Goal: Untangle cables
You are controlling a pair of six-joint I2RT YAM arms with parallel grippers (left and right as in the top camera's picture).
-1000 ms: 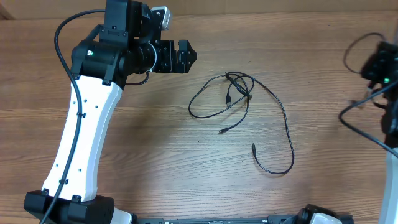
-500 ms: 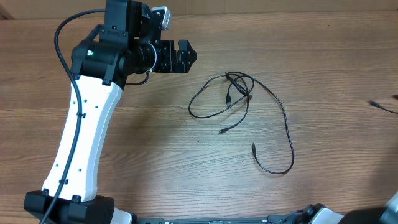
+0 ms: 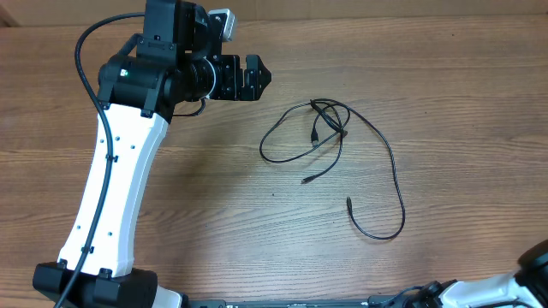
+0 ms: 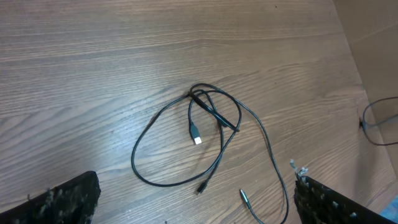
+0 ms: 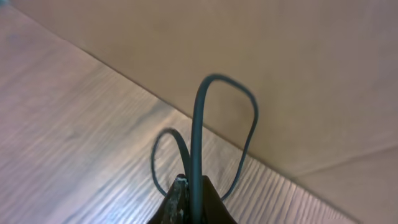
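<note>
Thin black cables (image 3: 330, 128) lie tangled on the wooden table, right of centre in the overhead view. The knot also shows in the left wrist view (image 4: 211, 109), with a silver-tipped plug (image 4: 197, 138) and two loose ends (image 4: 200, 188) (image 4: 242, 195). My left gripper (image 3: 253, 77) is open and empty, hovering up and left of the tangle; its fingers frame the left wrist view (image 4: 196, 190). My right gripper (image 5: 189, 190) is shut on a dark cable (image 5: 199, 124) that loops up out of its fingers. A cable loop (image 4: 376, 121) shows past the table's right edge.
The white left arm (image 3: 111, 188) spans the left of the table. Part of the right arm (image 3: 538, 257) sits at the bottom right corner. Brown cardboard (image 5: 249, 50) lies beyond the table edge.
The right arm has swung from the right edge down to the bottom right corner, carrying its cable out of the overhead view. The left arm and the tangle have not moved.
</note>
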